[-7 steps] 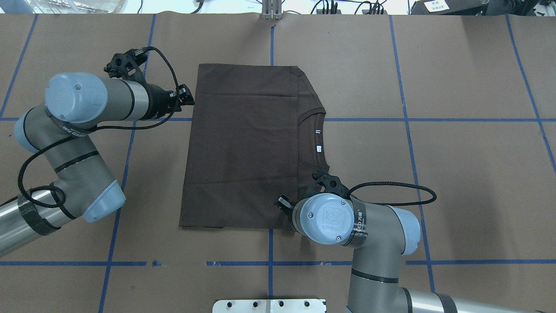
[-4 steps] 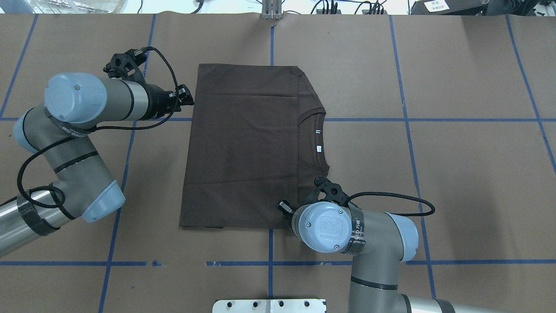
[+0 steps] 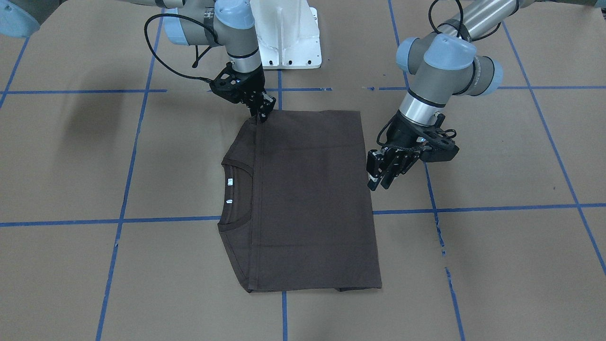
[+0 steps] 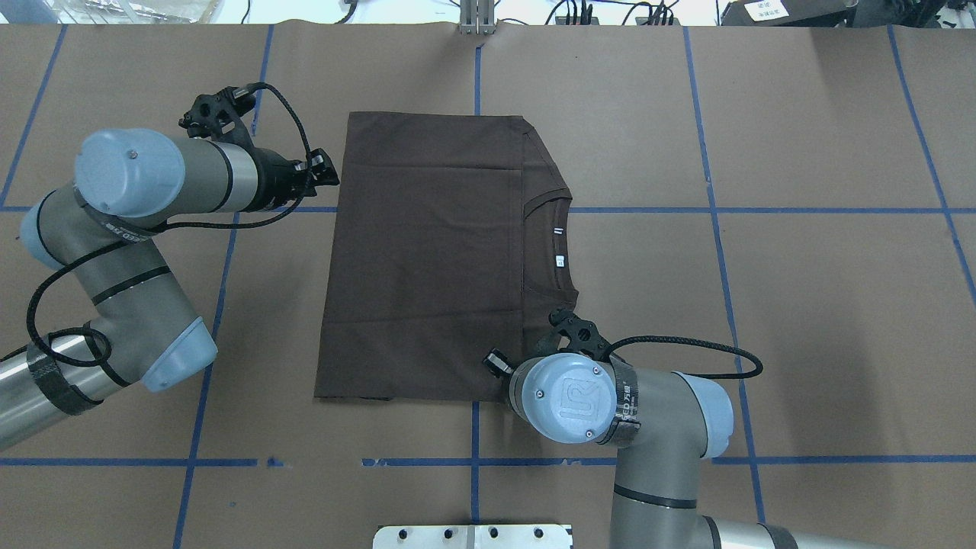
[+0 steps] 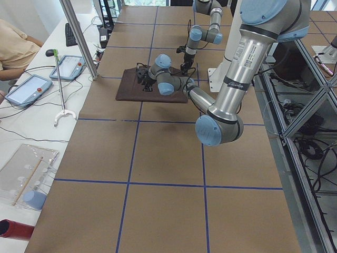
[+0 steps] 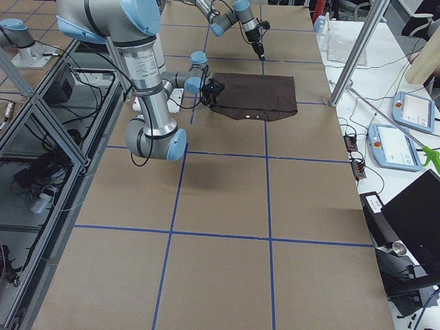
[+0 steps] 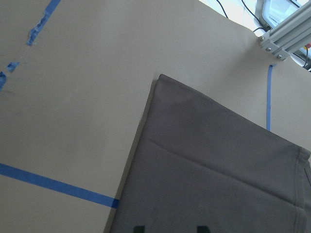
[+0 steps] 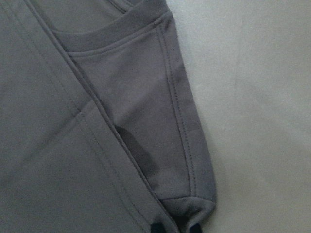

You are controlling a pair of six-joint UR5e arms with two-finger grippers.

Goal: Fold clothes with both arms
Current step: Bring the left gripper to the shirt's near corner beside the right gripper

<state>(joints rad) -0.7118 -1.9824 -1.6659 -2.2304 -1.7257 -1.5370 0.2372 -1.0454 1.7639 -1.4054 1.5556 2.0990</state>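
The dark brown T-shirt (image 4: 427, 259) lies flat in the middle of the counter (image 4: 801, 305), straight out from the white pedestal (image 3: 289, 33). It is only partly folded, with slanted shoulders sticking out on the collar side. Its ribbed collar (image 4: 550, 244) and small white tags (image 4: 559, 261) face the counter's right end, and a folded-over panel covers the rest up to a straight seam beside the collar. Blue tape lines (image 4: 762, 210) cross the brown paper under and around it.

The right arm (image 4: 656, 427) reaches in from the robot's edge. The right gripper (image 3: 262, 112) points down onto the shirt's shoulder corner, the one nearest the robot on the collar side. In the right wrist view the two dark fingertips (image 8: 156, 228) stand close together at the hem of that corner, with a little puckered cloth between them. I cannot tell whether they actually pinch the fabric.

The left arm (image 4: 130, 191) comes in from the counter's left end. The left gripper (image 3: 378, 177) hangs just beside the shirt's left edge, toward its far corner, and is apart from the cloth. Its fingers are spread apart and hold nothing. In the left wrist view the shirt's far left corner lies flat on the paper ahead of them.
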